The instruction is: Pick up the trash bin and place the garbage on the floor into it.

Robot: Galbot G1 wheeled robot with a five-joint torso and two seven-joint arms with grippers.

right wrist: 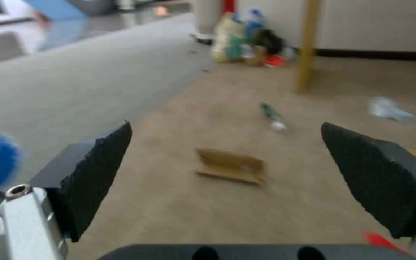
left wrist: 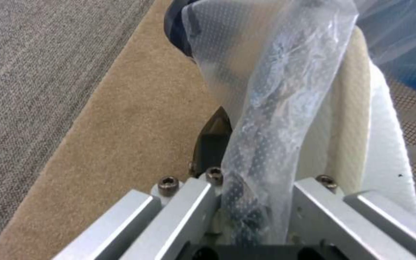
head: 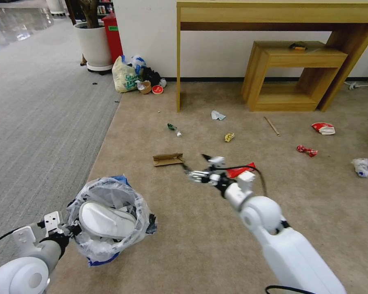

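Trash bin [head: 110,220] in left hand [head: 71,228]; right hand [head: 194,165] spread above cardboard [head: 168,159].

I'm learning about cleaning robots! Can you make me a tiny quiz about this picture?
1. True or false: a slipper lies in the bin.
2. Which gripper holds the bin's rim? A) left B) right
3. What brown litter lies on the floor just ahead of the open right gripper?

Key:
1. True
2. A, the left gripper
3. The cardboard
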